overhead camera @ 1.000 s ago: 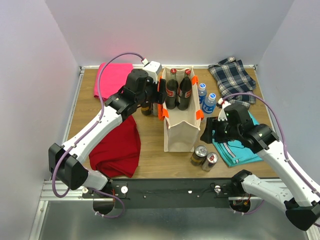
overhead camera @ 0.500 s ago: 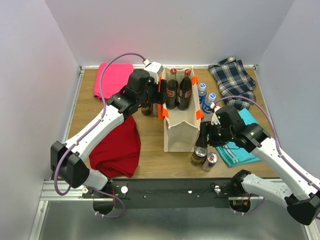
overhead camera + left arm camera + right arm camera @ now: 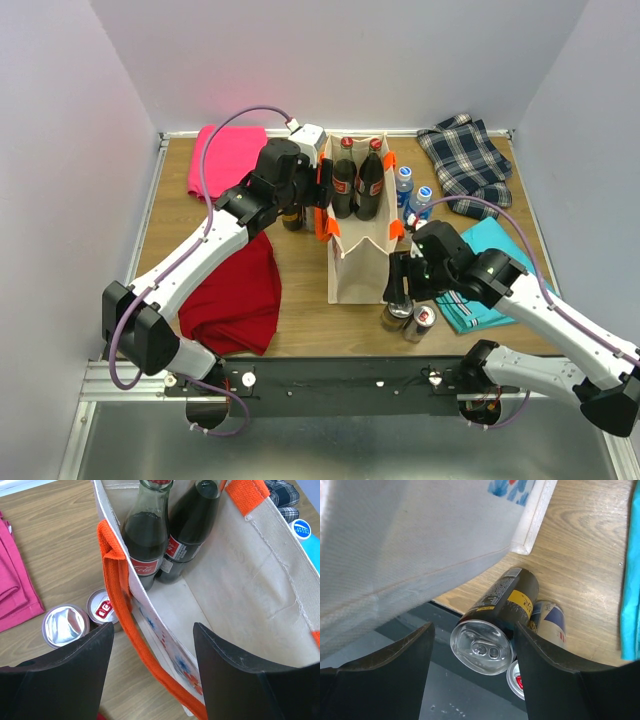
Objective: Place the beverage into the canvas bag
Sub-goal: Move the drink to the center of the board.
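The cream canvas bag (image 3: pixel 357 255) with orange straps stands upright mid-table, two cola bottles (image 3: pixel 357 184) at its far end. My left gripper (image 3: pixel 318 196) is open and straddles the bag's left wall and orange strap (image 3: pixel 120 605); the bottles (image 3: pixel 150 535) show inside. My right gripper (image 3: pixel 400 285) is open and hovers by the bag's near right corner, over a black-and-yellow can (image 3: pixel 397 312). In the right wrist view this can (image 3: pixel 505 605) lies between my open fingers (image 3: pixel 555 670), and a blue-silver can (image 3: pixel 549 624) stands next to it.
Two more cans (image 3: pixel 65 626) stand left of the bag. Two blue-capped water bottles (image 3: pixel 412 192) stand to its right. Plaid cloth (image 3: pixel 465 160), teal cloth (image 3: pixel 485 262), red cloth (image 3: pixel 235 295) and pink cloth (image 3: pixel 222 155) lie around. The table's front edge is just beyond the cans.
My right gripper has moved left and down from over the teal cloth to above the cans at the bag's near right corner. The left arm has stayed at the bag's rim.
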